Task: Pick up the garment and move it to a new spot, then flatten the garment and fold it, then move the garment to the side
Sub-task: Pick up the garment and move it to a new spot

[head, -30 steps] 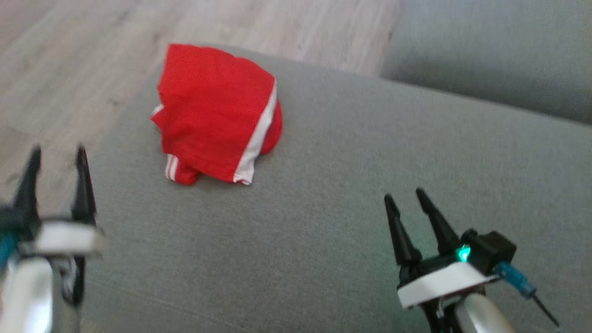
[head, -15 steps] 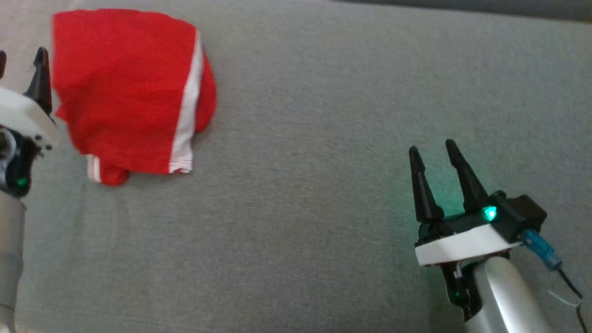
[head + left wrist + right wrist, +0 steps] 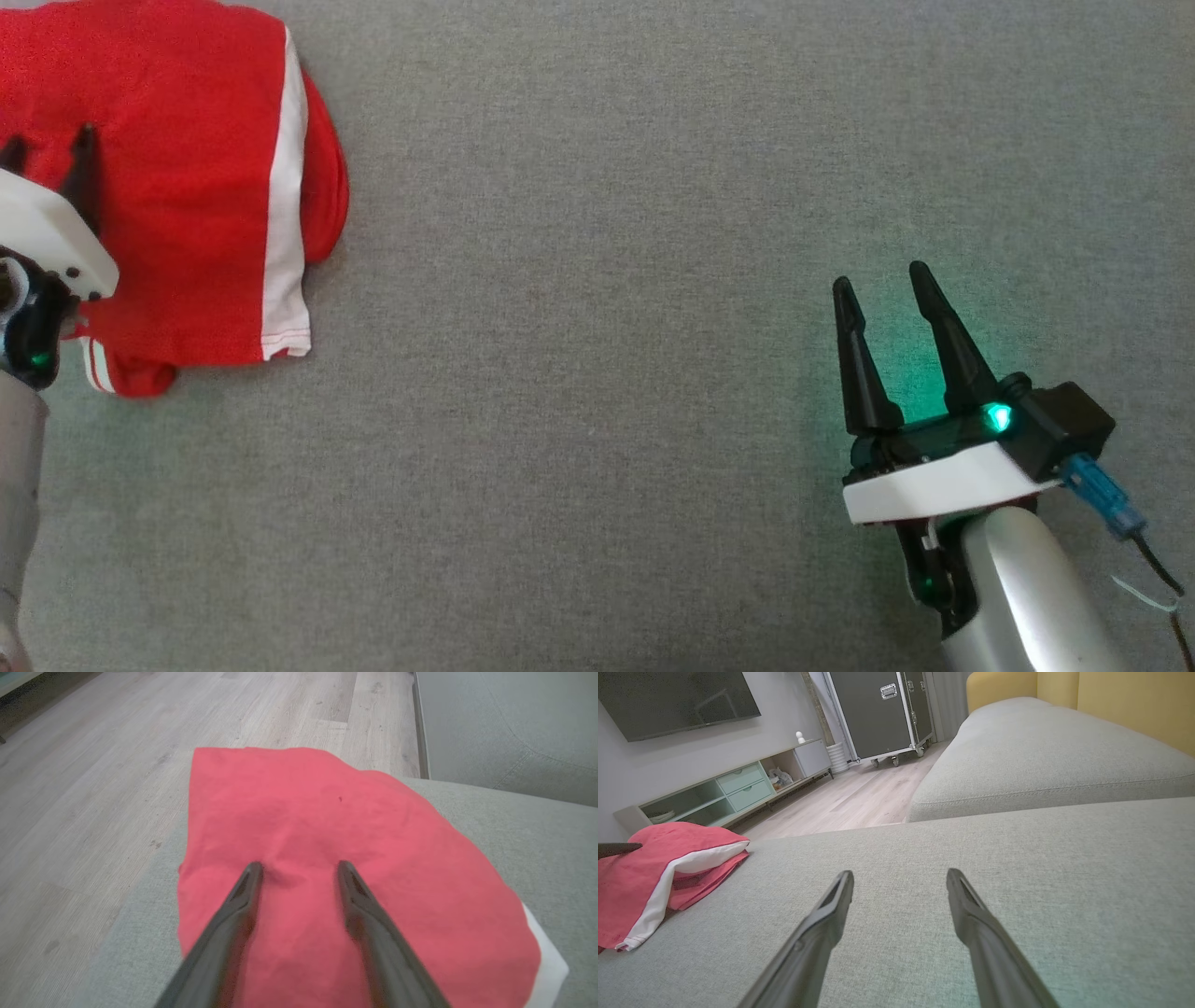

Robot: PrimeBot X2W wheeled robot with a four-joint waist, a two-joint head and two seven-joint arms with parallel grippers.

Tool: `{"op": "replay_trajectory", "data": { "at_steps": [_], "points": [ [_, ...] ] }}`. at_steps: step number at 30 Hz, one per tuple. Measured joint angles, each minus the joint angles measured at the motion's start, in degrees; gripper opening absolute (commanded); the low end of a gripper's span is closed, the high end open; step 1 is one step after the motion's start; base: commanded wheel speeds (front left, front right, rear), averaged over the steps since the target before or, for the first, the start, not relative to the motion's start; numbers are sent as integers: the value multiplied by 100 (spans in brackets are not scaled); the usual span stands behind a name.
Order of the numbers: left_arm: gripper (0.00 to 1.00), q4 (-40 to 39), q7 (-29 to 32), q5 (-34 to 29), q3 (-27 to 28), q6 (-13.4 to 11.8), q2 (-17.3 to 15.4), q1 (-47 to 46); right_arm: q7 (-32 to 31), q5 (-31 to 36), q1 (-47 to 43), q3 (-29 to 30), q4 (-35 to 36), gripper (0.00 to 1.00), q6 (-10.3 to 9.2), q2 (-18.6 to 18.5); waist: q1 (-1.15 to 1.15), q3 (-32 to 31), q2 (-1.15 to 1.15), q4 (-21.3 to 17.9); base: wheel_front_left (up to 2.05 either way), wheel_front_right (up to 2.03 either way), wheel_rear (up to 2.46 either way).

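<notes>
The garment (image 3: 187, 196) is a red piece of sportswear with white side stripes, folded into a bundle at the left end of a grey sofa cushion (image 3: 597, 280). It also appears as the garment (image 3: 327, 858) in the left wrist view and the garment (image 3: 658, 872) at the left of the right wrist view. My left gripper (image 3: 47, 154) stands open over the cloth, its two fingertips (image 3: 254, 868) pressing into the red fabric with nothing clamped between them. My right gripper (image 3: 882, 280) is open and empty above bare cushion, far to the right of the garment.
Wooden floor (image 3: 93, 765) lies just beyond the cushion's edge behind the garment. A second grey cushion (image 3: 1041, 751) and a yellow backrest (image 3: 1134, 700) lie past the right gripper. A TV cabinet (image 3: 724, 793) and a black wheeled case (image 3: 882, 714) stand across the room.
The head camera has tilted down and swung, so the garment slid to the picture's upper left. My left gripper has come from beside the garment onto it. The right gripper stays open.
</notes>
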State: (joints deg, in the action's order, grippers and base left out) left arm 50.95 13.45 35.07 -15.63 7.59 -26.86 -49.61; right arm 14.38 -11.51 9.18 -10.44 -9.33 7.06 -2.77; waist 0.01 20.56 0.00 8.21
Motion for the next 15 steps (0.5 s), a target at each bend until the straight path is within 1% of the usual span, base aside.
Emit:
{"op": "replay_trajectory", "data": {
  "at_steps": [1,2,7,9,14,15],
  "points": [
    [25,57,-36,55,-24,0,14,-20,0,1,0,2,0,100,0,0,0,-8,0,-1,0,0,0],
    [0,107,-107,104,-44,0,19,-43,0,1,0,5,0,100,0,0,-1,-20,0,0,0,0,0],
    [0,202,-515,346,-196,0,5,-160,0,-2,-1,12,-16,100,0,0,-1,-187,0,58,0,0,0],
    [0,183,-773,388,-271,0,-19,-163,0,-23,-2,2,-43,100,0,0,-1,-272,0,86,0,0,0],
    [0,-109,-1606,643,-256,0,-114,-269,0,-142,-15,-10,-108,100,0,0,-1,-531,0,178,0,0,0],
    [0,-109,-1606,643,-256,0,-114,-269,0,-142,-15,-10,-108,100,0,0,-1,-531,0,178,0,0,0]
  ]
}}
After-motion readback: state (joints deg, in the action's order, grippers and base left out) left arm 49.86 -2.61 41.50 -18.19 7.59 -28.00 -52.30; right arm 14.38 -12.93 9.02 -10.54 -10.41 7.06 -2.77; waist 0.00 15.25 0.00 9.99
